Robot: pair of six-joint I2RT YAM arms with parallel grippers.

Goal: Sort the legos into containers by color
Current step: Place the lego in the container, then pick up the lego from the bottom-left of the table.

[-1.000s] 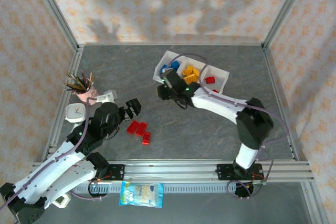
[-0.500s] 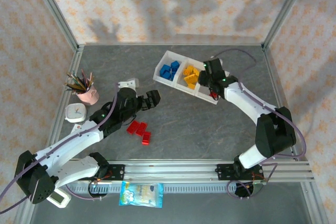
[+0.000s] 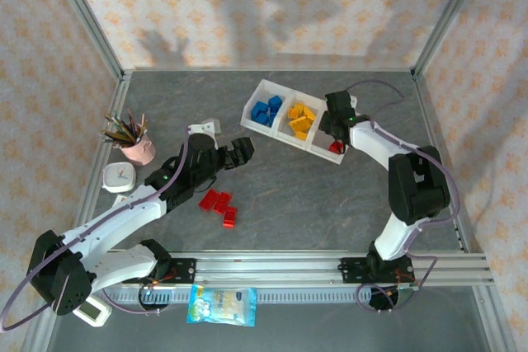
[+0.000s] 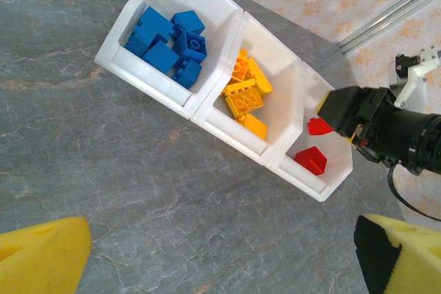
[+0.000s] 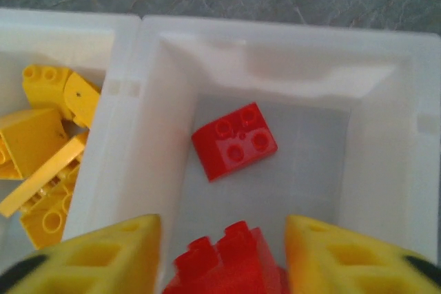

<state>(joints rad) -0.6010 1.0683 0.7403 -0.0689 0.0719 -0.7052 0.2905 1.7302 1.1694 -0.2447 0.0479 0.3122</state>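
From above, the tray (image 3: 341,157) of three compartments is seen lying aslant toward the far edge of the table (image 3: 289,195), right of its middle. Blue legos (image 3: 266,110) are held in its left compartment, yellow legos (image 3: 299,119) in the middle one, and a red brick (image 3: 336,147) in the right one. The right gripper (image 3: 332,126) is poised over that right compartment. The left gripper (image 3: 241,152) is held over bare table near the middle. Three loose red legos (image 3: 219,205) lie nearer the near edge, left of centre. A pink cup of pencils (image 3: 136,146) and a white clock (image 3: 120,176) are set by the left edge.

In the left wrist view, the left gripper (image 4: 220,256) is shown with its jaws wide and nothing between them. The tray (image 4: 207,111) is seen beyond it, and the right gripper (image 4: 348,111) hangs over the red compartment, where two red bricks (image 4: 311,160) are seen.

In the right wrist view, the right gripper (image 5: 222,256) is seen with its jaws partly apart over the red compartment (image 5: 386,163). A red brick (image 5: 224,261) sits between the fingers (image 5: 103,256); whether it is gripped cannot be told. A second red brick (image 5: 234,140) lies flat on the compartment floor.
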